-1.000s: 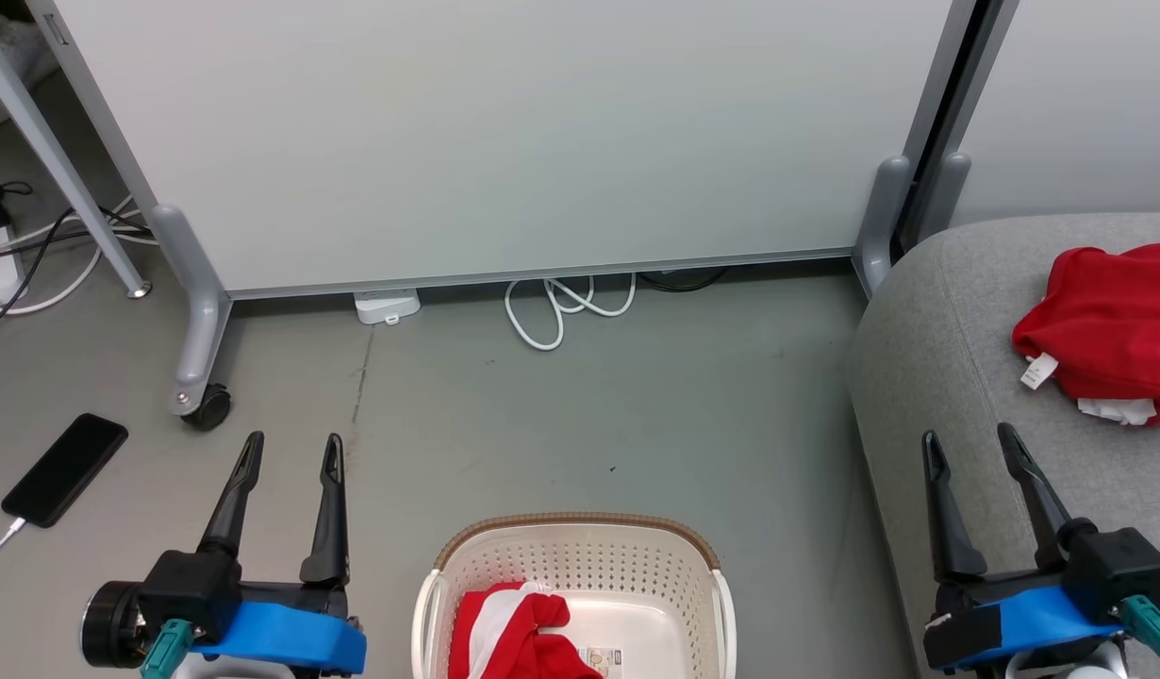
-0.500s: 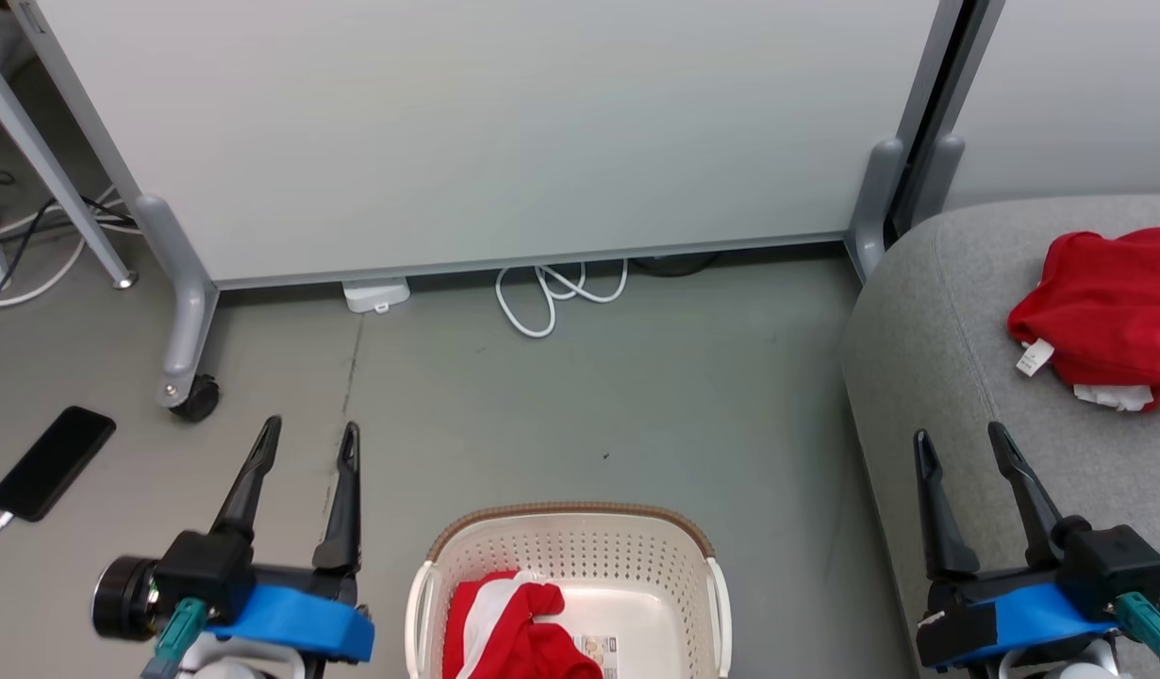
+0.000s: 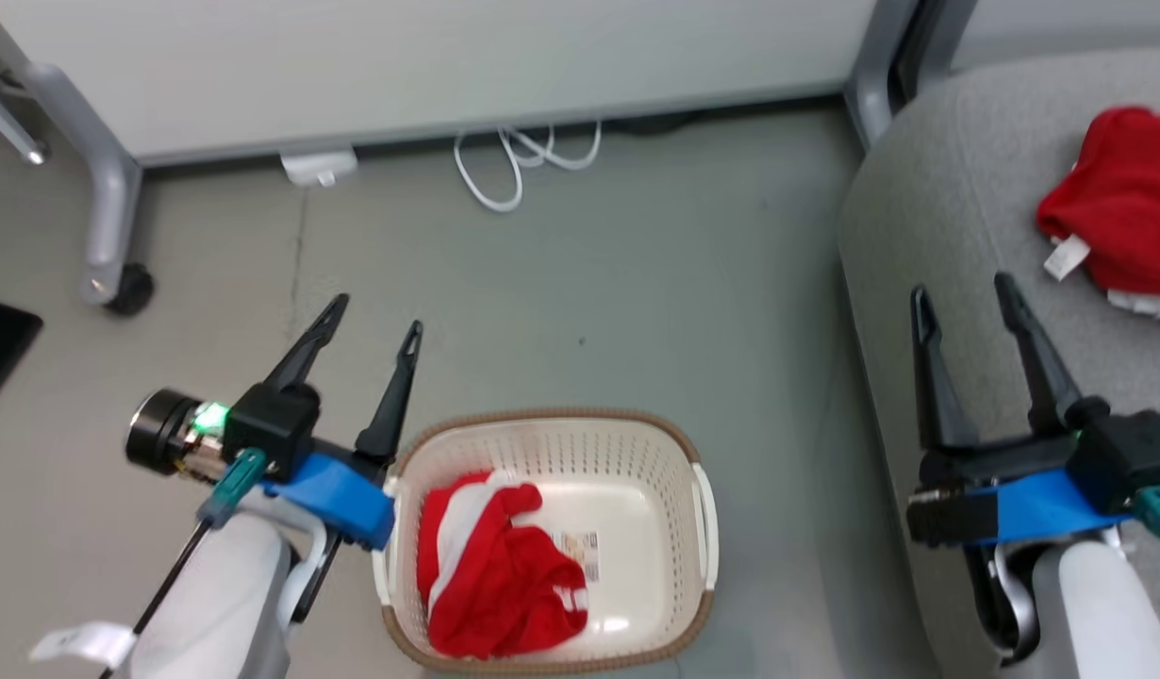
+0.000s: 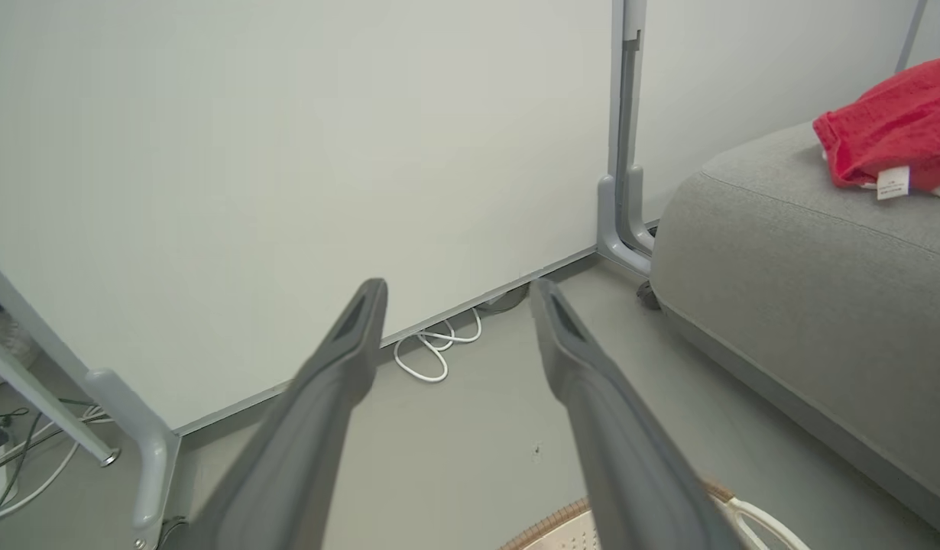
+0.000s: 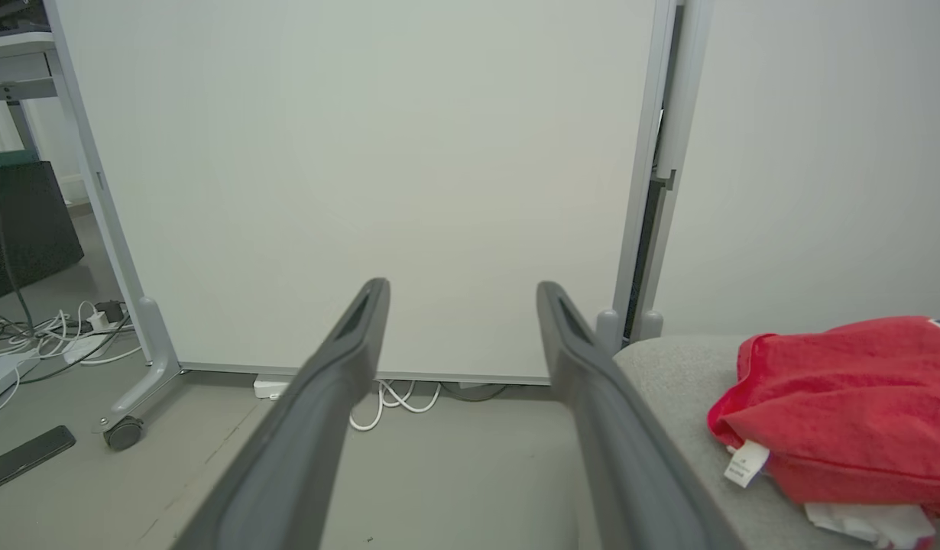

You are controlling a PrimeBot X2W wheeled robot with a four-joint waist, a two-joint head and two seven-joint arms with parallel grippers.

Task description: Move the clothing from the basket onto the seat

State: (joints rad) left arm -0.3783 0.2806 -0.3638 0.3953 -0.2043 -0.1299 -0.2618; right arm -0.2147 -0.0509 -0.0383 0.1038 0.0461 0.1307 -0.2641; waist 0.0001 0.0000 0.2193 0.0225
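left end effector: wide open, empty, basket's 11 o'clock; right end effector: wide open, empty | clothing in basket; clothing on seat

Grey floor, white wheeled partition, cables

The head camera has tipped downward, bringing the whole basket into sight. The left gripper has swung closer to its rim at ten o'clock, fingers leaning toward one o'clock.
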